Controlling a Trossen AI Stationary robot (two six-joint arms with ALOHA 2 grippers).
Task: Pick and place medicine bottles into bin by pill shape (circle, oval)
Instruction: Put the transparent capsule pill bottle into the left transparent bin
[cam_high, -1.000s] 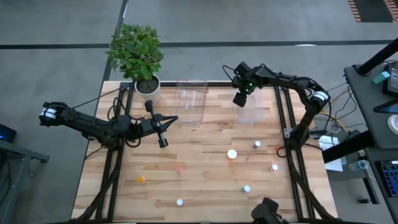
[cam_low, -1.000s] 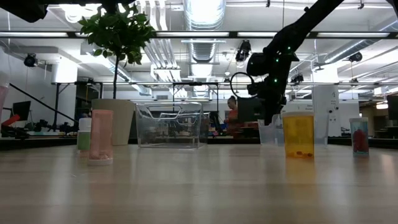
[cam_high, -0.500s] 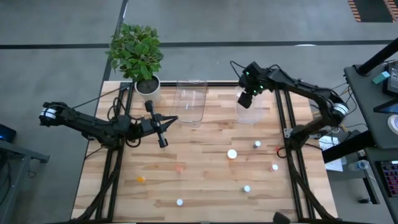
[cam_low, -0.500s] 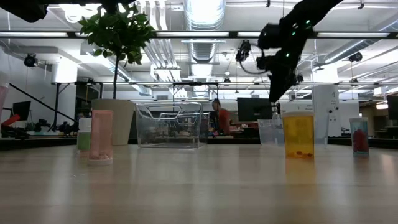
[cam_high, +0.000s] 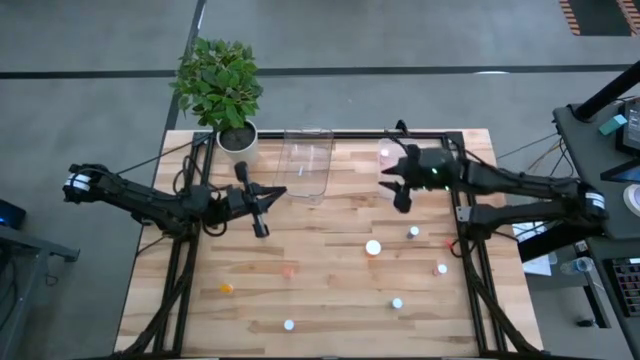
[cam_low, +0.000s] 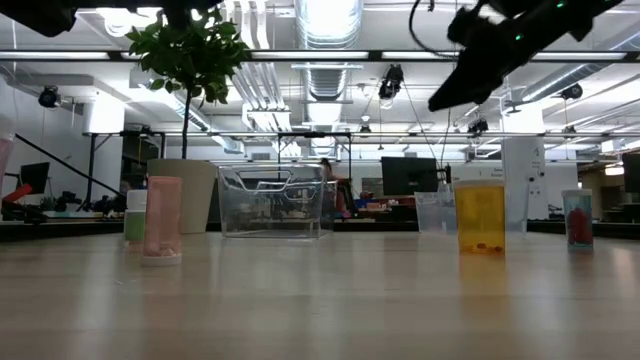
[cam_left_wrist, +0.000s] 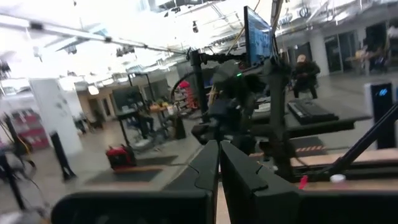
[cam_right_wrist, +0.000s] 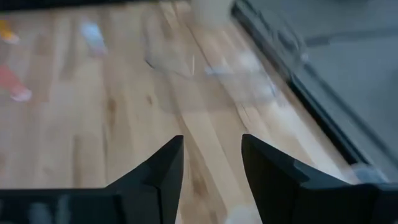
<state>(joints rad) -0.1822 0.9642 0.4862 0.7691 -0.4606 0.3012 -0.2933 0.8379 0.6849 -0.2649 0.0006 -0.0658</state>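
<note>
While the worktop (cam_high: 330, 270) carried every item, both arms hung above it. The plant (cam_high: 220, 85) stood at the far left corner. One clear bin (cam_high: 305, 163) lay beside the plant, and a second clear bin (cam_high: 398, 172) lay further right, partly under the right arm.

The right hand (cam_high: 401, 197) hung over that second bin. Its fingers (cam_right_wrist: 155, 171) stood apart with nothing between them, as the right wrist view showed.

The left hand (cam_high: 261, 222) hung over the left part of the worktop, near the first bin. Its fingers (cam_left_wrist: 205, 168) were pressed together and held nothing.

The bottles lay scattered on the near half of the worktop, all outside the bins: a larger white one (cam_high: 373, 247) at centre, white ones (cam_high: 413, 232) (cam_high: 397, 303) (cam_high: 289, 324) around it, a pinkish one (cam_high: 441, 269) to the right, a pale pink one (cam_high: 289, 270) and an orange one (cam_high: 227, 289) to the left.
</note>
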